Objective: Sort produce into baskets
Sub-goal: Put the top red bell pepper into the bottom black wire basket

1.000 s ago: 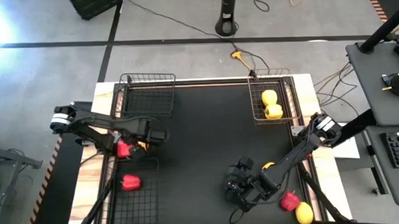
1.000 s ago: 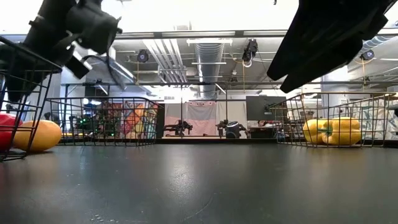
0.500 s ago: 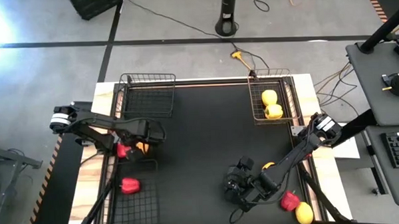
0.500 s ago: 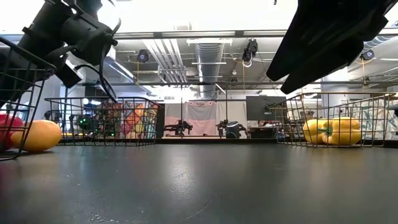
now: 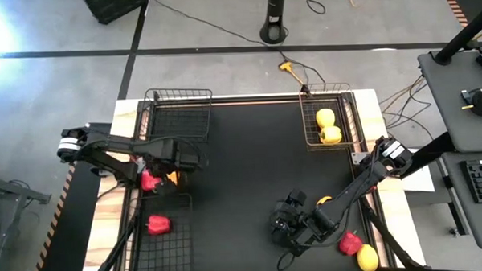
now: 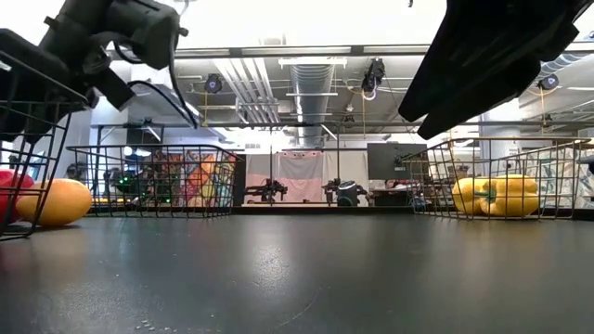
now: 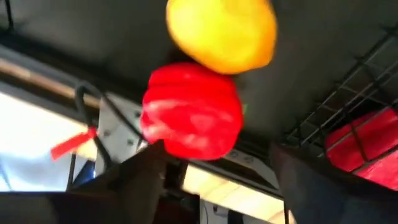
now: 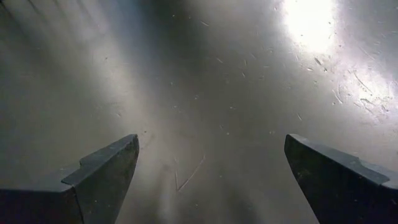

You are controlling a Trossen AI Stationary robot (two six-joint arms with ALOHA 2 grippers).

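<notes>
Left gripper point(image 7: 214, 180) hovering open-jawed just short of red pepper point(image 7: 191, 111), orange-yellow fruit right beyond; right gripper point(image 8: 211, 180) open, idle.

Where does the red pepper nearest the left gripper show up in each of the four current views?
High view: the red pepper lies at the table's left edge, beside the orange-yellow oval.
Low view: a red sliver at the far left edge, behind basket wire.
Left wrist view: centre frame, just past the fingers.
Right wrist view: not in it.
Shared landmark: the orange-yellow oval touching it.
</notes>
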